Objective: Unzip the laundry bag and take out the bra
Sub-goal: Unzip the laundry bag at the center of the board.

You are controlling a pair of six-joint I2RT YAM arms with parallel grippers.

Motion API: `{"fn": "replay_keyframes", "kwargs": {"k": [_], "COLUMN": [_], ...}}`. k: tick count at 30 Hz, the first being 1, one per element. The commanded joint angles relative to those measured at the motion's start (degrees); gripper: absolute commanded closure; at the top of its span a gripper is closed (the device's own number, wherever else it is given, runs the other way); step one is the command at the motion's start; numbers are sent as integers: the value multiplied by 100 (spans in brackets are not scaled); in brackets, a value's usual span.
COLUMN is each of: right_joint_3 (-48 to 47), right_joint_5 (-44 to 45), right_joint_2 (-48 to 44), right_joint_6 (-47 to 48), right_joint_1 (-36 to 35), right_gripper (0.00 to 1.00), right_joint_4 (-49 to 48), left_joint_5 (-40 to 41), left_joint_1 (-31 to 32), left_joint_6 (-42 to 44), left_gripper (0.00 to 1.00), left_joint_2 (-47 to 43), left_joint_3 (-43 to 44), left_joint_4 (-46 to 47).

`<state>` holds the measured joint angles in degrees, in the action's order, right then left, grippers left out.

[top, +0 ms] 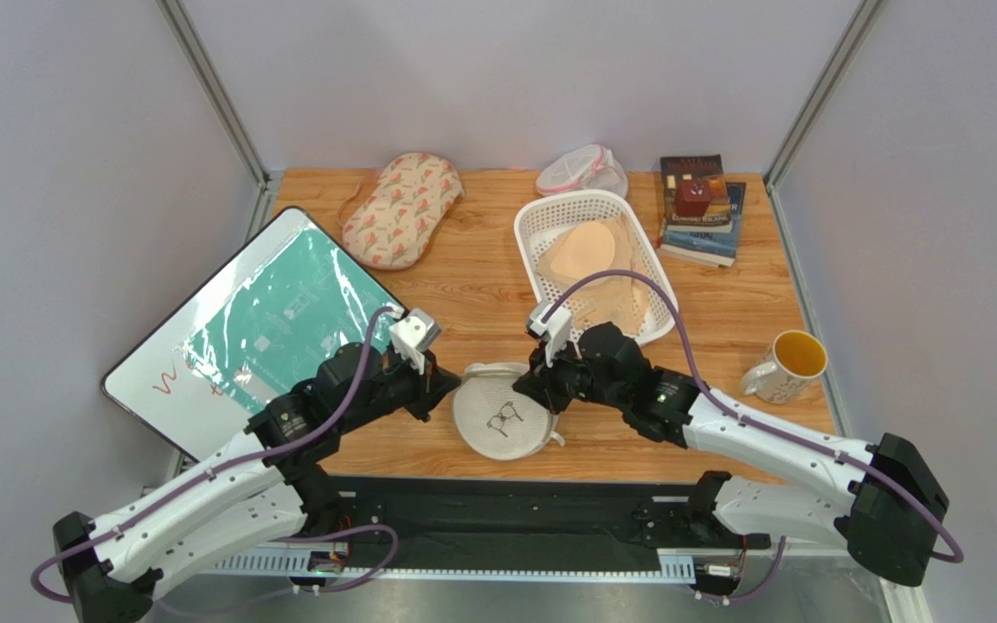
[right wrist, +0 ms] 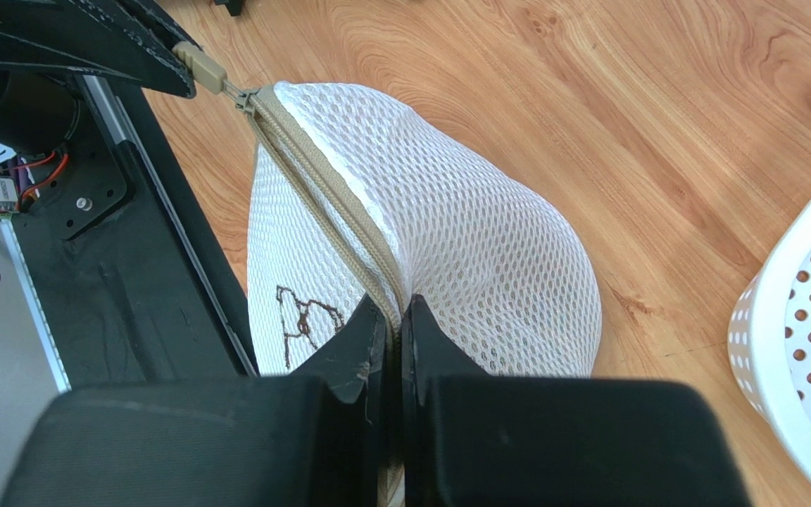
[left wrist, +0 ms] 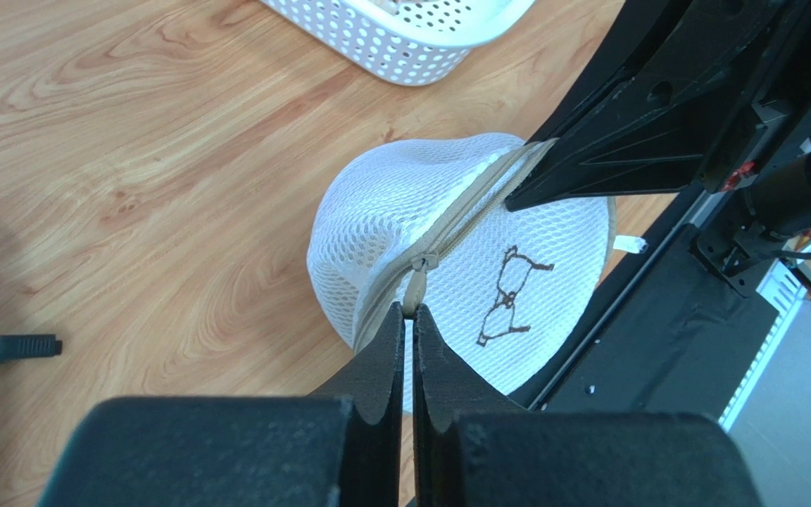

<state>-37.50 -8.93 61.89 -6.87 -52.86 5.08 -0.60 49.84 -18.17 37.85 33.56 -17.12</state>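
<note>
The round cream-white mesh laundry bag (top: 504,413) with a black bra icon lies at the table's near edge between both grippers. It stands pulled up on edge, with its beige zip still closed along the top. My left gripper (top: 449,383) is shut on the zip pull (left wrist: 416,285) at the bag's left end, its tips (left wrist: 411,312) pinching the tab. My right gripper (top: 532,390) is shut on the zip seam at the bag's right end (right wrist: 397,308). The bag also shows in the right wrist view (right wrist: 473,232). The mustard-yellow bra is hidden.
A white perforated basket (top: 556,214) holding a pale peach bra (top: 588,253) stands behind the bag. An oval patterned bag (top: 402,208), a small pink-trimmed mesh bag (top: 582,169), books (top: 699,208), a mug (top: 787,366) and a whiteboard (top: 257,325) surround it.
</note>
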Motion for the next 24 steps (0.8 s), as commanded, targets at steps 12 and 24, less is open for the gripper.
{"fn": "replay_keyframes", "kwargs": {"k": [12, 24], "right_joint_3": [287, -293], "right_joint_5": [550, -584], "right_joint_2": [-291, -204], "right_joint_6": [-165, 590], "right_joint_1": [92, 92], "right_gripper": [100, 34], "right_joint_4": [151, 687], "left_joint_5": [51, -906], "left_joint_1": [-54, -54], "left_joint_6": [-99, 279], "left_gripper": [100, 100], "left_joint_2": [39, 390], "left_joint_3": [-121, 27], "left_joint_4": [341, 429]}}
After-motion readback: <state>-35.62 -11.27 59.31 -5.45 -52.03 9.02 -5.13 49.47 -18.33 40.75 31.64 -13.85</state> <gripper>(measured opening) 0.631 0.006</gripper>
